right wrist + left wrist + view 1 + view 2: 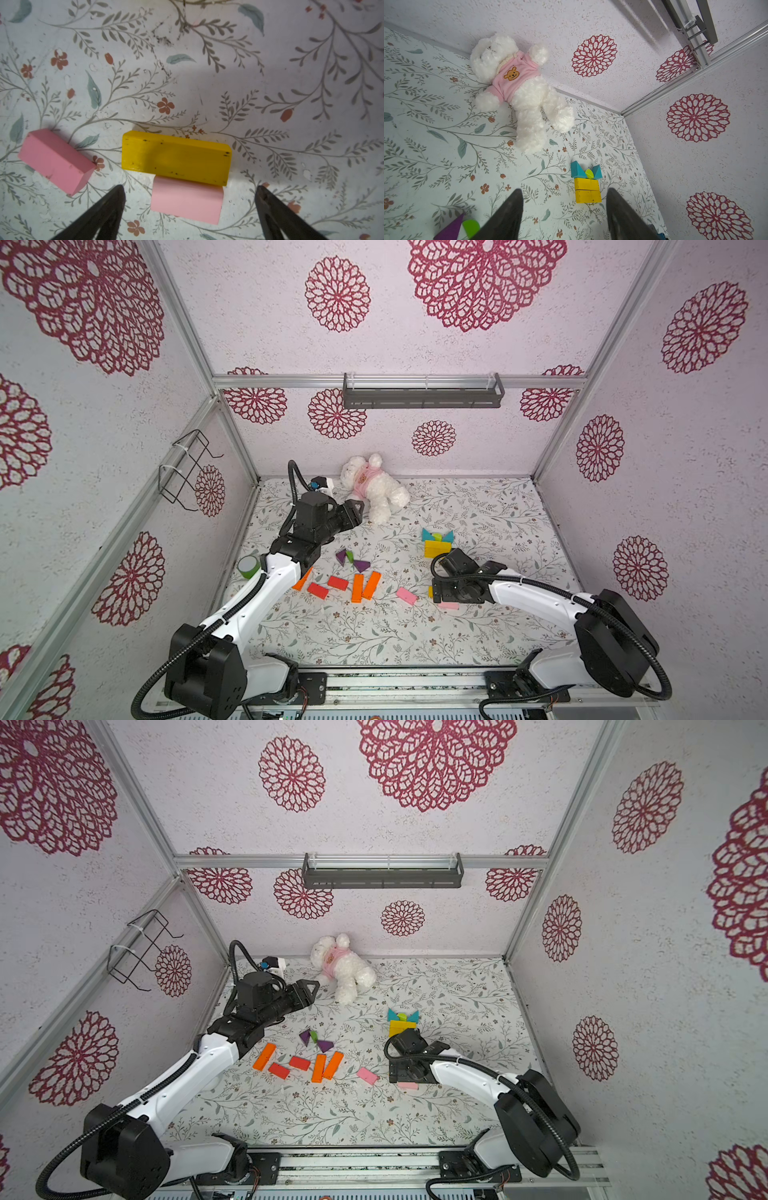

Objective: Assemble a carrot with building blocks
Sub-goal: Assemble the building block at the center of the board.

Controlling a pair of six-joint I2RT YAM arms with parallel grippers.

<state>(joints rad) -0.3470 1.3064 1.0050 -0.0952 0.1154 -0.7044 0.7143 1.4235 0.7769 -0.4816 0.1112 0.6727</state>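
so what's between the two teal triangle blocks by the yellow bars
A small lime-green cylinder block sits between the teal triangular blocks, against the yellow rectangular bar beside them. The left wrist view shows it best; both top views show it too.

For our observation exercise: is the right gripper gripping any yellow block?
No, the right gripper is open, its fingers clear of the nearest yellow block.

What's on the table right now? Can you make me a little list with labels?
built so far: two yellow blocks, teal triangles and a lime cylinder at their far end
loose: orange bars, red blocks, purple triangles, pink bar
right end effector: open, over a third yellow block beside a pink block
left end effector: open, empty
toy: white bear by the back wall
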